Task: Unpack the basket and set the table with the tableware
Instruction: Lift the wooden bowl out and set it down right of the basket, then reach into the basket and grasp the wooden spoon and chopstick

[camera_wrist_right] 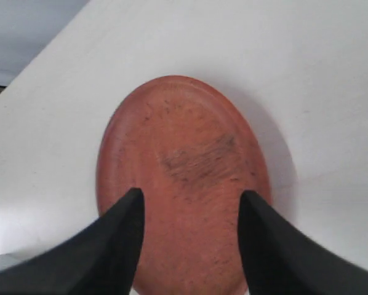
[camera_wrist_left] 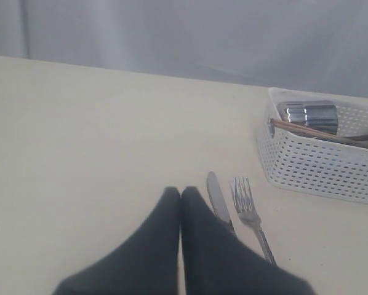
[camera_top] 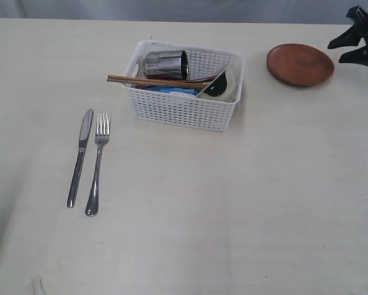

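My right pincer [camera_wrist_right: 190,195] stands wide open with nothing between its two black fingers [camera_wrist_right: 119,246]. From its wrist view the tips frame the near part of the plate [camera_wrist_right: 184,160], a round brown wooden one lying flat on the table [camera_top: 233,203]. In the exterior view this pincer sits at the far right edge, just beside the plate and not closed on it.

My left pincer [camera_wrist_left: 181,192] is pressed fully together, the fingers meeting along one seam, and it has hold of nothing. Just beyond its tips the knife [camera_wrist_left: 220,203] and the fork [camera_wrist_left: 250,212] lie side by side on the bare tabletop. They are close but not touching, the knife on the outer side and the fork on the side nearer the basket [camera_top: 178,110].

The basket stands upright toward the far middle of the table, well apart from the plate on its right. The steel cup [camera_top: 165,64] lies on its side inside it, at the far left end. The chopsticks [camera_top: 153,80] lie along the basket's length, their ends poking out over the left rim. Under them shows a strip of the blue packet [camera_top: 172,90]. At the right end the cream bowl [camera_top: 224,83] leans tilted against the wall. Its inside looks dark, and I cannot tell whether anything lies in it.
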You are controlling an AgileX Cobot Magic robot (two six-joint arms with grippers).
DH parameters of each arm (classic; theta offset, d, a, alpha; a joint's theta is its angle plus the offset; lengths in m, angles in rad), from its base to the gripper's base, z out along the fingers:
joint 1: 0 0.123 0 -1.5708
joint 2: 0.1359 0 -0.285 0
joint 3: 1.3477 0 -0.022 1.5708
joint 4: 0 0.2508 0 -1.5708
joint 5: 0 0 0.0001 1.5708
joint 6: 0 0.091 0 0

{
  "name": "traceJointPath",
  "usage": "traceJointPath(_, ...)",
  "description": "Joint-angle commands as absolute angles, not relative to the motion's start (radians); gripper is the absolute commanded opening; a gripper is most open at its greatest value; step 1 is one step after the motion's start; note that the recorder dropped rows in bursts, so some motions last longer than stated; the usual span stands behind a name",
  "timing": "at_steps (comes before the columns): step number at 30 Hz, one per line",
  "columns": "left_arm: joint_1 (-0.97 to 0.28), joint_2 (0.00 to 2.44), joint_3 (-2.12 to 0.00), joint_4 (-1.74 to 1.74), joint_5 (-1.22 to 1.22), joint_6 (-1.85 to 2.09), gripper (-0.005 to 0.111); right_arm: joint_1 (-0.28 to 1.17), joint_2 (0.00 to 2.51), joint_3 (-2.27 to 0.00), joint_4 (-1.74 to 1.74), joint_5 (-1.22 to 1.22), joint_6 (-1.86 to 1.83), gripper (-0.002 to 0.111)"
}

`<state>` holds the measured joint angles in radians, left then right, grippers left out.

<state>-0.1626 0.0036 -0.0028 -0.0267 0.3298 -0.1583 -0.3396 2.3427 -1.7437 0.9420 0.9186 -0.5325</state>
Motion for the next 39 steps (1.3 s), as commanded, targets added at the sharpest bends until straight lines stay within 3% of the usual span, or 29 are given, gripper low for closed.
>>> traceJointPath(1,-0.162,0.0,0.0,-0.03,0.319,-0.158,0.0,-0.347,2.286,-1.85,1.009,1.064,-0.595,0.046)
traceJointPath(6,-0.162,0.0,0.0,-0.03,0.319,-0.158,0.0,-0.208,2.198,-2.004,1.229,1.221,-0.796,0.046)
traceJointPath(14,-0.162,0.0,0.0,-0.033,0.319,-0.158,0.0,0.342,2.183,-2.17,0.47,1.221,-0.778,0.046)
traceJointPath(17,-0.162,0.0,0.0,-0.033,0.319,-0.158,0.0,0.439,2.183,-2.17,0.344,1.221,-0.72,0.047)
traceJointPath(23,-0.162,0.0,0.0,-0.033,0.319,-0.158,0.0,0.482,2.187,-2.17,0.274,1.221,-0.634,0.06)
traceJointPath(35,-0.162,0.0,0.0,-0.031,0.319,-0.158,0.0,0.48,2.253,-2.076,0.26,1.221,-0.669,0.06)
traceJointPath(39,-0.162,0.0,0.0,-0.031,0.319,-0.158,0.0,0.48,2.274,-2.076,0.259,1.221,-0.669,0.066)
